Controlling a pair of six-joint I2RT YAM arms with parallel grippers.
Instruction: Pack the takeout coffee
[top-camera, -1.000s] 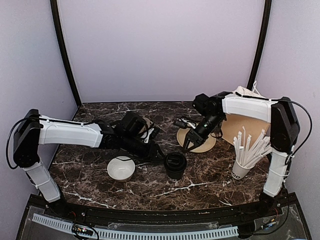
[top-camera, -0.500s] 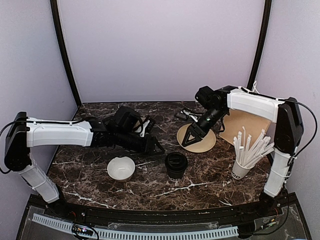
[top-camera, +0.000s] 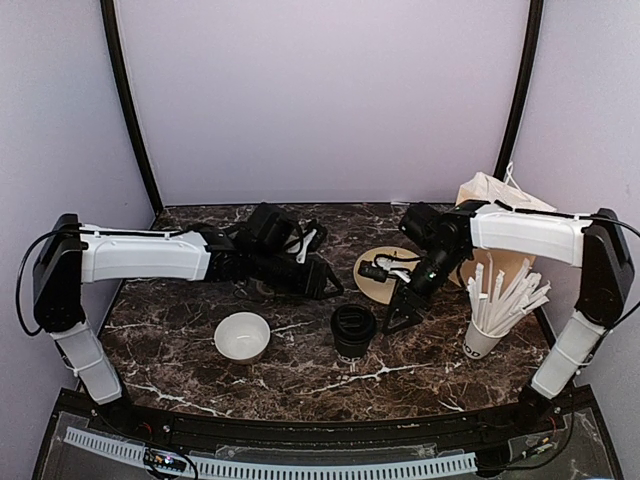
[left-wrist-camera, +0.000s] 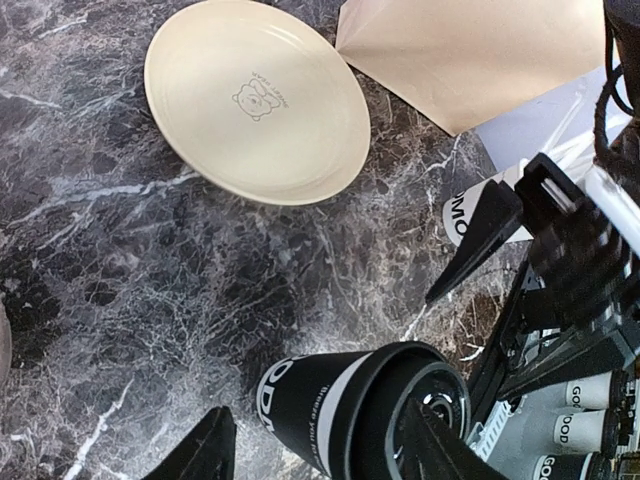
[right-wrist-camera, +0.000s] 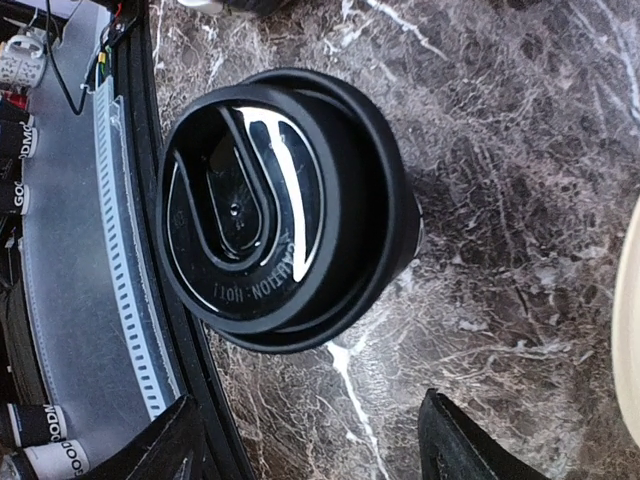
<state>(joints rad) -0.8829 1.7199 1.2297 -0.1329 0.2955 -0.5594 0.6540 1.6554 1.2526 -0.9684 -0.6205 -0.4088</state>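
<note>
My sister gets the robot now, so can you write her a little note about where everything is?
Left gripper: open, empty, just behind and left of the coffee cup.
Right gripper: open, empty, just right of the cup.
Cup: upright on the table, mid-front, black lid on.
Done: lid fitted.
Left: cup not packed; the tan paper bag at the back right looks like its likely home.

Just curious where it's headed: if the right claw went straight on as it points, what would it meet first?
Probably the coffee cup, just ahead of the right claw, though depth is unclear.
</note>
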